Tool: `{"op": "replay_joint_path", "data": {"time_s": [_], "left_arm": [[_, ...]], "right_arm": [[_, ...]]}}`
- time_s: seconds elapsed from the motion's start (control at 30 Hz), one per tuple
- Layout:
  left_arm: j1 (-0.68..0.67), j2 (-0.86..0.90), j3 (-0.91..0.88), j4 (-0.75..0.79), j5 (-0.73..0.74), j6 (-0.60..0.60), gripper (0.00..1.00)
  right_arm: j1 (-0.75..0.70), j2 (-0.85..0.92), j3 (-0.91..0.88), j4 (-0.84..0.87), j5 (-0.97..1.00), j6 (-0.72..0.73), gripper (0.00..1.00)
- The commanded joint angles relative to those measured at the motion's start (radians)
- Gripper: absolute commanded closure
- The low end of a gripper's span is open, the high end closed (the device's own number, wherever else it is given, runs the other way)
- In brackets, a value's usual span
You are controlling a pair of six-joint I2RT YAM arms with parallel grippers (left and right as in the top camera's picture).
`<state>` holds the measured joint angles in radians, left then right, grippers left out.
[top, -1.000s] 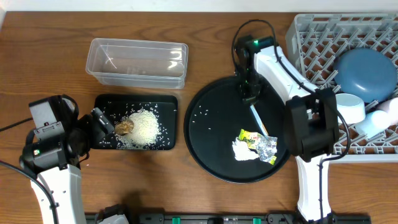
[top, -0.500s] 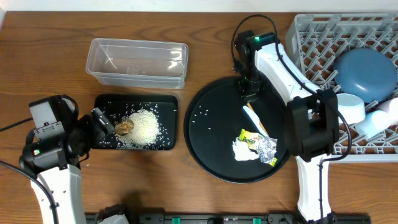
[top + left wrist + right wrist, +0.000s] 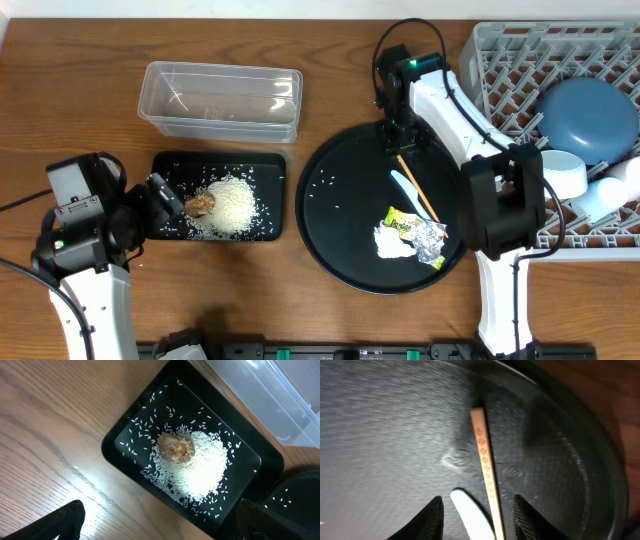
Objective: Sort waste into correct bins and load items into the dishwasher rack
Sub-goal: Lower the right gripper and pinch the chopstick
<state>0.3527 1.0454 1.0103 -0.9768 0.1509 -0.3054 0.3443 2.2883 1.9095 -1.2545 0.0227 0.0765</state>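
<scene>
While orange-patterned wooden stick (image 3: pixel 486 467) lies loose, right jaws part-open, left jaws wide, empty.

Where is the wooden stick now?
Overhead, the wooden stick lies right of centre on the round black tray, beside the white spoon, its far end at the right pincer.

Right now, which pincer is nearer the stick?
Right. The right pincer is over the stick, at its upper end on the round tray; the left pincer is far off, by the rice tray.
</scene>
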Motion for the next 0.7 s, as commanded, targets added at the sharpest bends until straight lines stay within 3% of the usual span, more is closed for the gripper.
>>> {"op": "replay_joint_path", "data": {"time_s": [0.0,0.37,0.6,0.67], "left_arm": [[0.005,-0.001,0.02,-0.003,-0.003,0.02,0.02],[0.005,-0.001,0.02,-0.002,-0.003,0.02,0.02],[0.005,-0.001,0.02,-0.003,-0.003,0.02,0.02],[0.005,-0.001,0.02,-0.003,-0.003,0.02,0.02]], "right_arm": [[-0.007,0.006,-0.042,0.008,0.056,0.035,0.6],[-0.025,0.006,-0.199,0.113,0.057,0.019,0.68],[-0.025,0.006,-0.206,0.129,0.056,0.012,0.96],[-0.025,0.006,-0.206,0.12,0.056,0.012,0.99]]}}
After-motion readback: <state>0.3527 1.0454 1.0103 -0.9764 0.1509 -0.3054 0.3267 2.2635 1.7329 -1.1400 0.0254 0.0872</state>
